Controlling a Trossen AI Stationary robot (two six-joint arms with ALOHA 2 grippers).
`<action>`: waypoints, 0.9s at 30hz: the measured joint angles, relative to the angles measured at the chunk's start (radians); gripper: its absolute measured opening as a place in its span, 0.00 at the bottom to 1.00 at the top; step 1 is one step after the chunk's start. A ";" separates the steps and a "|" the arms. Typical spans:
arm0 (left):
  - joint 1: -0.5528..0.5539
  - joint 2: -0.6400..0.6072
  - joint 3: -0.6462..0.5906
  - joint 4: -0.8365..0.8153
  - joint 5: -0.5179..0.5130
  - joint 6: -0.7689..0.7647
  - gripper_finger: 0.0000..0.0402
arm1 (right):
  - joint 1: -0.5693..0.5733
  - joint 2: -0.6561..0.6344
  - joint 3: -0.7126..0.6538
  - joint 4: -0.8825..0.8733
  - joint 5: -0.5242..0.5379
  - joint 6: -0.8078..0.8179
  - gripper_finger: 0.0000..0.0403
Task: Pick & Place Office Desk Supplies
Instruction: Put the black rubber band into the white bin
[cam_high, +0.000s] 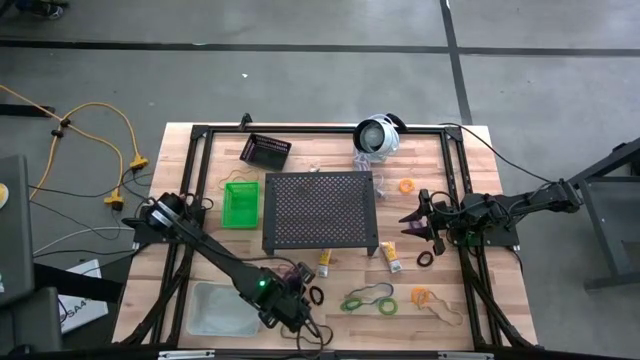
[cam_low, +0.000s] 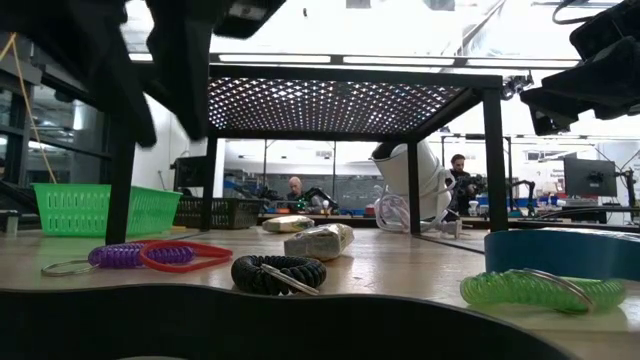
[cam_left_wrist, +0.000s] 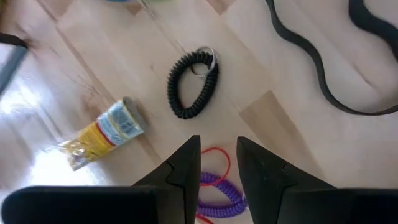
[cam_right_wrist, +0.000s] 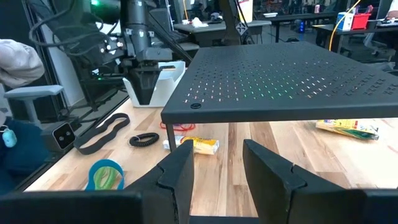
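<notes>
My left gripper (cam_left_wrist: 217, 157) hangs open over the table's near edge, just above a purple coil loop (cam_left_wrist: 217, 190) and a red loop (cam_left_wrist: 219, 155) lying flat; it touches nothing. A black coil loop (cam_left_wrist: 193, 84) and a yellow tube (cam_left_wrist: 102, 134) lie just beyond it. A second yellow tube (cam_high: 390, 257), green loops (cam_high: 367, 300), an orange loop (cam_high: 420, 297) and a tan band (cam_high: 447, 314) lie further right. The green bin (cam_high: 240, 203), black bin (cam_high: 265, 150) and clear bin (cam_high: 215, 305) stand on the left. My right gripper (cam_right_wrist: 214, 168) waits open and level at the right edge.
The black perforated stand (cam_high: 320, 210) fills the table's middle, with the white round device (cam_high: 378, 135) behind it. A black wavy band (cam_left_wrist: 323, 62) lies by the near edge. Another orange loop (cam_high: 407, 186) and a black ring (cam_high: 425, 259) lie near my right gripper.
</notes>
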 joint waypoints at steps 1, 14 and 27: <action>0.000 0.005 0.000 0.000 0.000 -0.005 0.24 | 0.000 0.000 0.000 0.000 0.000 0.000 0.31; 0.003 0.046 0.004 0.022 0.034 -0.064 0.24 | 0.000 0.003 0.000 0.002 -0.002 0.000 0.31; 0.003 0.046 0.008 0.062 0.094 -0.335 0.24 | 0.000 0.004 0.000 0.002 0.000 0.000 0.31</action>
